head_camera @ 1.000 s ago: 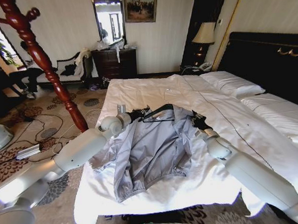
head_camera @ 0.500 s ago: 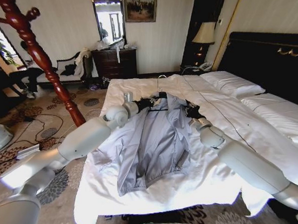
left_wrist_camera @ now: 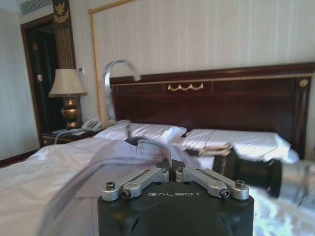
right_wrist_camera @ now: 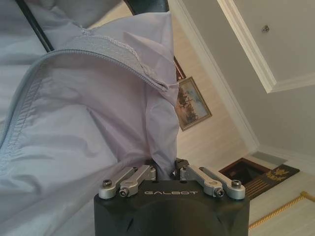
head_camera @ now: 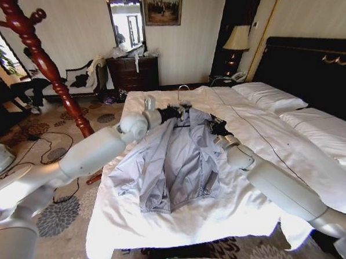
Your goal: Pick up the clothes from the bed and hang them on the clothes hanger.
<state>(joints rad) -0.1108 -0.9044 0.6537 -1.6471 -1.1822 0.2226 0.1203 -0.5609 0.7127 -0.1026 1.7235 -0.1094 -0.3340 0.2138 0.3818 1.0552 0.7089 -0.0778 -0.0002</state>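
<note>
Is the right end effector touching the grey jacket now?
Touching. In the right wrist view the jacket fabric runs down between the linkages of the right end effector, which is closed on it.

Head view: high, looking forward and down across the wide white-duveted bed. Left wrist view: low behind the left gripper, facing the tall dark gold-trimmed headboard. Right wrist view: tight behind the right gripper, tilted ceilingward. Shared by all: the thin pale lavender-grey zip jacket, very close in both wrist views.
</note>
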